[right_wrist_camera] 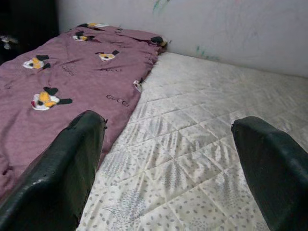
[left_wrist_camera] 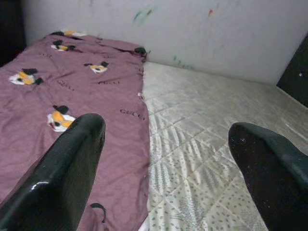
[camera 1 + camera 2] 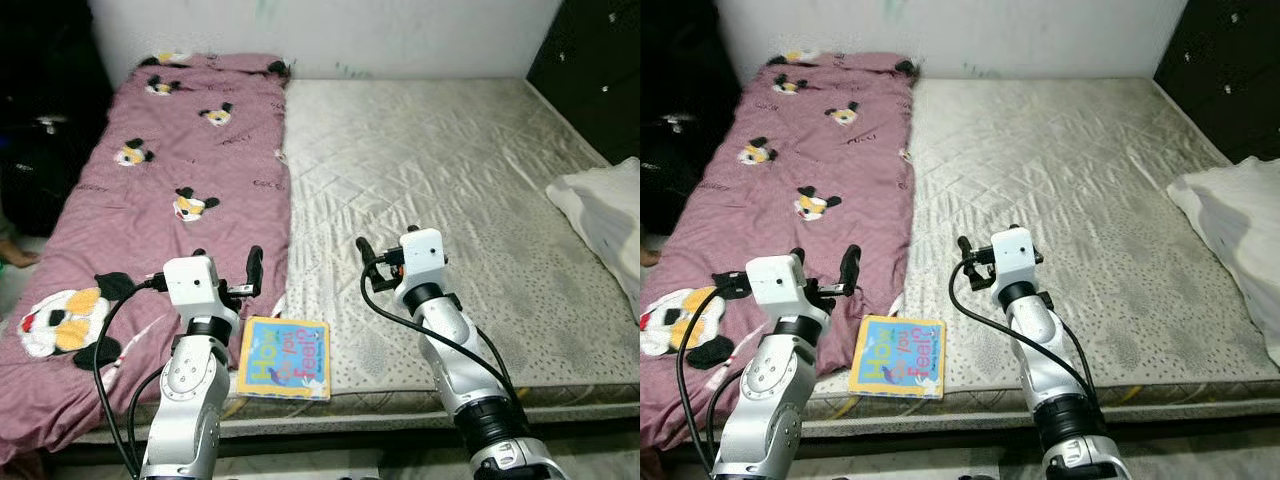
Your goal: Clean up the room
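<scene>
A colourful children's book lies flat at the front edge of the bed, half on the quilted mattress and beside the purple blanket with cartoon patches. My left gripper hovers open just behind and left of the book, over the blanket's edge. Over the bare mattress, right of the book, my right gripper is also open. In the wrist views both the left gripper and the right gripper hold nothing between their black fingers and look along the bed toward the wall.
A white pillow or cloth lies on the bed's right edge. A dark headboard stands at the far right. Dark furniture stands left of the bed. The white wall closes off the far side of the bed.
</scene>
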Robot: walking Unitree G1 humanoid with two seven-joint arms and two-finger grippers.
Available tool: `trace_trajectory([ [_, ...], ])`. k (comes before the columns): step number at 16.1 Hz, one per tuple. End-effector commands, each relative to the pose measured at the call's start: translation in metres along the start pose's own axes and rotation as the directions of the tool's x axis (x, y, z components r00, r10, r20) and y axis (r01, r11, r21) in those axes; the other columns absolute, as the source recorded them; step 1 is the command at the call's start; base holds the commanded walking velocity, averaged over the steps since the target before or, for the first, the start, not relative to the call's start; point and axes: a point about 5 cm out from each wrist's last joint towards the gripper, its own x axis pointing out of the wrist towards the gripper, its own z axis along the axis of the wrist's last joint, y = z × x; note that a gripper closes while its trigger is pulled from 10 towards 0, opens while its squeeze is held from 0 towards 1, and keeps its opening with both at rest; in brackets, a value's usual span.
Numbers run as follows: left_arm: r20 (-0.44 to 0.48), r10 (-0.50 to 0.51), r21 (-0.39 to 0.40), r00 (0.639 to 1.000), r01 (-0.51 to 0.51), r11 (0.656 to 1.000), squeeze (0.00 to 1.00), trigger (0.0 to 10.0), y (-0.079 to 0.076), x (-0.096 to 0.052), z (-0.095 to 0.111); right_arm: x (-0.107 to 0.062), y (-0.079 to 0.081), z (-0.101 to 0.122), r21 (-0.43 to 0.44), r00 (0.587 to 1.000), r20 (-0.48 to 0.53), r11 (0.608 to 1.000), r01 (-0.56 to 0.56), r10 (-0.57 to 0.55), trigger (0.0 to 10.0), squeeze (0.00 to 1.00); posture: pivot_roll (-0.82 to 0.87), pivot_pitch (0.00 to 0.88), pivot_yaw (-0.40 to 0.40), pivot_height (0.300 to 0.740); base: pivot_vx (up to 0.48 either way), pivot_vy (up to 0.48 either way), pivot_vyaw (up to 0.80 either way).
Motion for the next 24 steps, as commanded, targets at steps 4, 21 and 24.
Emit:
trace_trajectory([
  [4, -0.023, -0.006, -0.027, 1.000, 0.005, 1.000, 0.00, 10.0, -0.0039, -0.0005, -0.0036, -0.0013, 0.0001, -0.0027, 0.001, 1.000, -0.007, 1.000, -0.007, 0.007, 10.0, 0.00, 0.05, 0.092, -0.029, 0.740, 0.000, 0.408, -0.54],
  [21, 0.001, 0.033, -0.013, 0.999, -0.033, 0.999, 0.00, 10.0, 0.0031, 0.0010, -0.0008, -0.0018, -0.0001, -0.0057, -0.008, 1.000, -0.018, 1.000, -0.012, 0.011, 10.0, 0.00, 0.05, 0.093, -0.027, 0.740, 0.000, 0.158, 0.00],
  [24, 0.008, -0.004, -0.025, 1.000, 0.004, 1.000, 0.00, 10.0, 0.0021, 0.0007, -0.0003, -0.0024, -0.0002, -0.0067, -0.002, 1.000, -0.023, 1.000, -0.011, 0.011, 10.0, 0.00, 0.05, 0.093, -0.027, 0.740, 0.000, 0.000, -0.16],
])
